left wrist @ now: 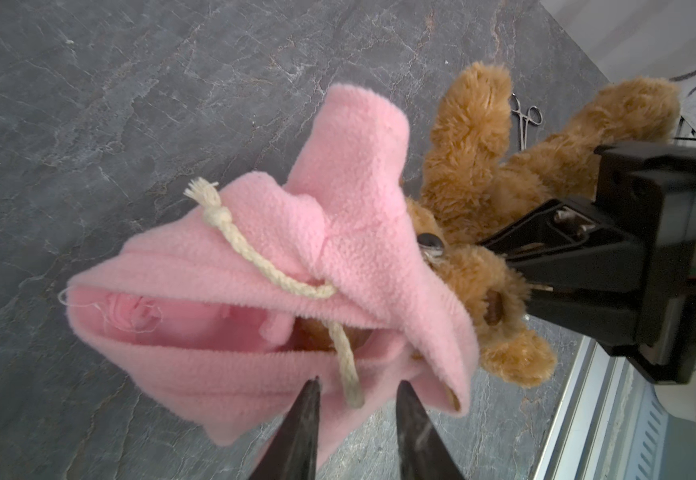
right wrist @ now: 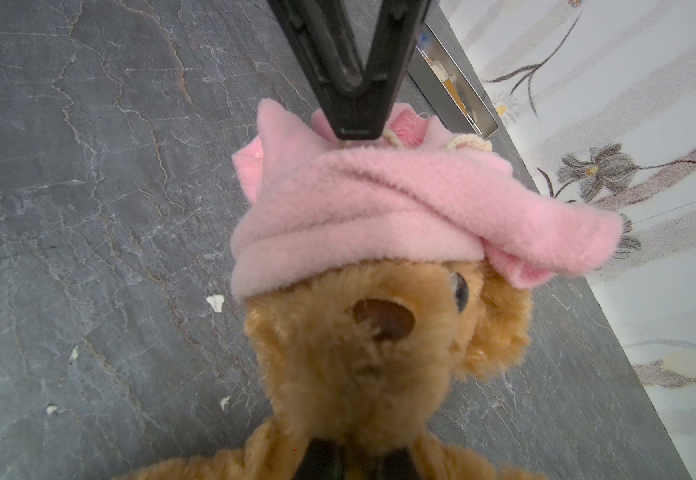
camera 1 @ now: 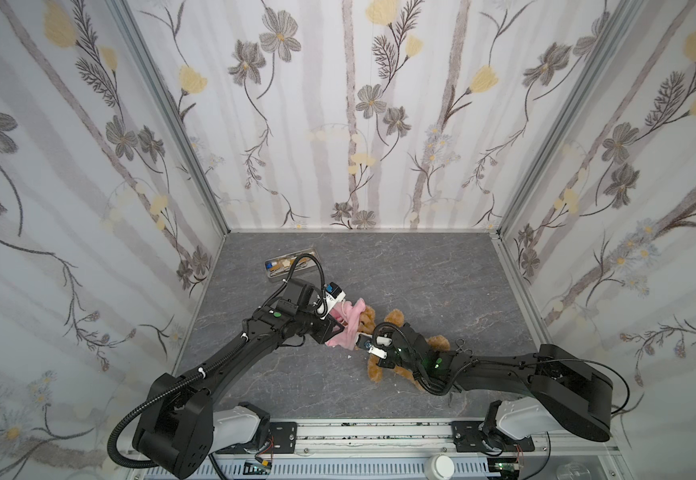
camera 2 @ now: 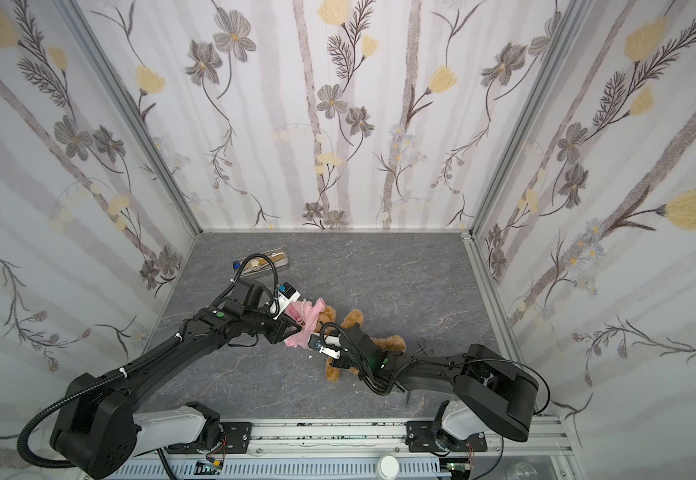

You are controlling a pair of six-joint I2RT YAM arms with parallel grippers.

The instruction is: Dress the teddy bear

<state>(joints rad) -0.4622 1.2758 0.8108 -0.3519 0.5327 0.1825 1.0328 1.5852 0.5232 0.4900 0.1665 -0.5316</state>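
Pulling the pink hoodie (right wrist: 379, 199) over the teddy bear (right wrist: 359, 353)
We see it lying mid-way across the table (right wrist: 88, 208), fleece bunched at its brow. The right gripper (left wrist: 508, 270) is closed in the fur under its chin, and the left gripper (left wrist: 359, 386) has its jaws parted at the hem. Light, floppy plush yields, so we judge the hem's edge the best hold.

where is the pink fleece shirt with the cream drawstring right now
Mid-frame in both top views, the pink fleece shirt sits bunched over the forehead of the golden-brown plush teddy bear, at the tips of the left gripper.
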